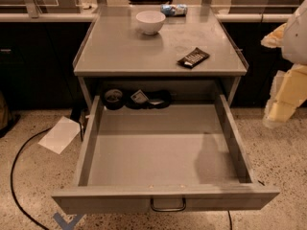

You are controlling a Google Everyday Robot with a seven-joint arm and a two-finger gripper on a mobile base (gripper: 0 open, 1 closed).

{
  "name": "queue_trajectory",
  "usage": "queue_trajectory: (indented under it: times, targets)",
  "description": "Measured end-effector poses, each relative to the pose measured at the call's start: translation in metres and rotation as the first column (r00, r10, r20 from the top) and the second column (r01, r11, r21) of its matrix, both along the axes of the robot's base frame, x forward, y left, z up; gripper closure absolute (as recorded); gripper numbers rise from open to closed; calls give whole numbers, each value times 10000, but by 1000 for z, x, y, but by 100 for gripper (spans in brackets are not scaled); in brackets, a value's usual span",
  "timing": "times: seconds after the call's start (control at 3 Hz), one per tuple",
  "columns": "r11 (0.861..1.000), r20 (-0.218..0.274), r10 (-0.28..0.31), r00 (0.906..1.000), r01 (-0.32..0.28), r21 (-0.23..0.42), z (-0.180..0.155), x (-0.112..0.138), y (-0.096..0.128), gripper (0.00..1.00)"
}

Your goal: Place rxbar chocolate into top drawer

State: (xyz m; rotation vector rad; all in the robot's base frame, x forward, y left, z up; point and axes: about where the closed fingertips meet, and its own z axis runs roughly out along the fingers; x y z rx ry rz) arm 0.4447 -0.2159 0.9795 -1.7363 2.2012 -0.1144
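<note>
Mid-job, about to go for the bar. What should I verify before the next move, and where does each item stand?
1. Small flat black-wrapped rxbar chocolate lies free on the grey tabletop, near the right front: ok.
2. Wide shallow grey top drawer is pulled open: ok.
3. Landing spot: bare drawer floor shows; black tape roll sits far back: ok.
4. White round bowl stands apart from the bar: ok.
5. Gripper at the bar: not ok, it hangs right of the table.
</note>
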Motion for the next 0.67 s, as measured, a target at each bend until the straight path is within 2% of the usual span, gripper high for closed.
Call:
queue_trajectory:
  times: [0.33, 0.67]
  targets:
    - [9979, 419, 613, 9972, -605, -216, 2, 41, -4, 0]
    - [9922, 727, 1202, 9901, -1174, -422, -1, 101, -10, 0]
